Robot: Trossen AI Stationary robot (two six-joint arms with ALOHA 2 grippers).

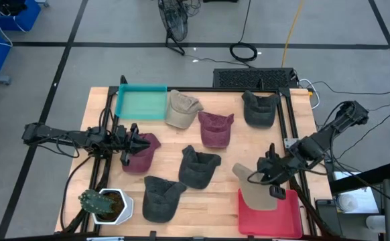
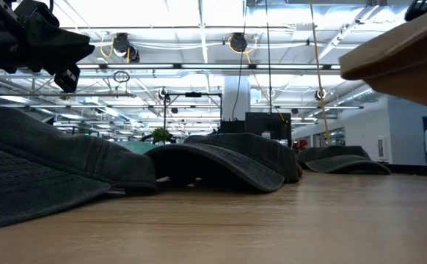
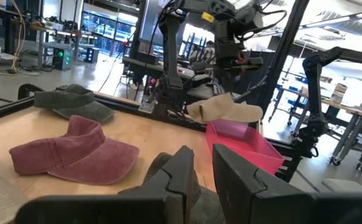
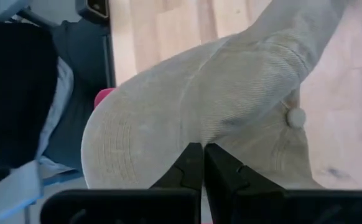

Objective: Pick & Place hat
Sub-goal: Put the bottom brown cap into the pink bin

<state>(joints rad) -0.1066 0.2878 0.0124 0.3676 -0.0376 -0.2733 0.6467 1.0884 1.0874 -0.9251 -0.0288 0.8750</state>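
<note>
— See the right gripper [image 1: 275, 175]? It's pinched shut on the tan hat [image 1: 254, 187], holding it by the crown just over the red bin [image 1: 285, 217] at the near right corner of the tabletop [image 1: 242, 154].

— So the hat's in the air, not down yet?

— I'd say so. The back of the crown sticks out toward the middle of the tabletop, past the bin's edge. To do this well, it should carry the hat a bit further over the bin so the whole thing clears the wall, lower it, and only then let go. Drop it now and the crown could catch on the rim.

— How's the arm sitting?

— Reaching in from the right side, elbow bent, wrist tipped downward over the bin.

— And the left one?

— Stretched low from the left edge, the left gripper [image 1: 129, 142] over the maroon hat [image 1: 141, 154]. Its fingers [image 3: 181, 177] are nearly together; I can't tell if they've caught any fabric.
</note>
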